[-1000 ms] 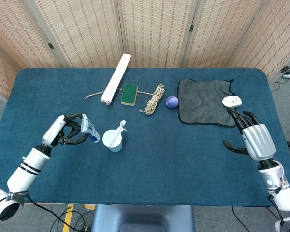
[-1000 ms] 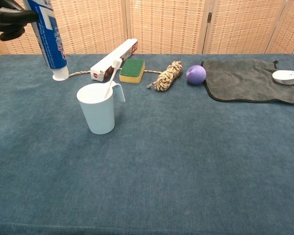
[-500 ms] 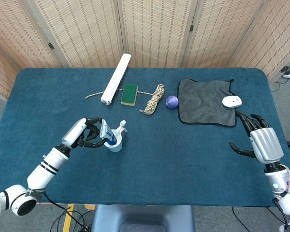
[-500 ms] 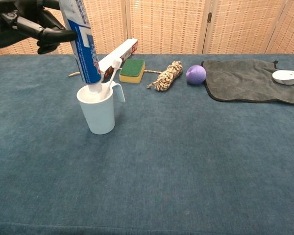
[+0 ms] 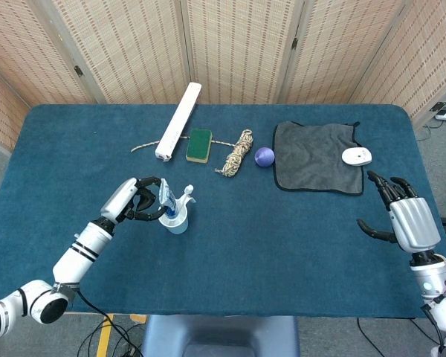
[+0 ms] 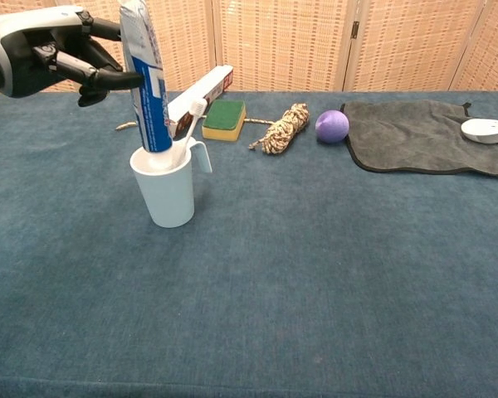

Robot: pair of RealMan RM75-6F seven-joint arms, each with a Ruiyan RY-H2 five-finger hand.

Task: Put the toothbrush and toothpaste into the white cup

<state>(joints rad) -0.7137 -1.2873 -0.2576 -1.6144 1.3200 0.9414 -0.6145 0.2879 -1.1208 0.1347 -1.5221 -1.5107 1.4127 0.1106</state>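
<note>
The left hand (image 6: 46,58) held the toothpaste (image 6: 145,83) upright and was lowering it into the cup (image 6: 166,192) beside the toothbrush (image 6: 191,124), while the right hand (image 5: 405,217) waited with fingers wide.

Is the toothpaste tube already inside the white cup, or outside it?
Only its cap end is inside: the toothpaste tube is held cap-down in the white cup, with the left hand gripping its upper part.

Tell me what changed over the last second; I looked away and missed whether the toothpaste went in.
The left hand carried the toothpaste rightward and lowered it cap-first into the white cup; its fingers are at the tube, which is held upright with only its cap end inside. The right hand drew back a little from the mouse, open. The toothbrush in the cup, the box, sponge, rope, ball and cloth have not moved.
</note>
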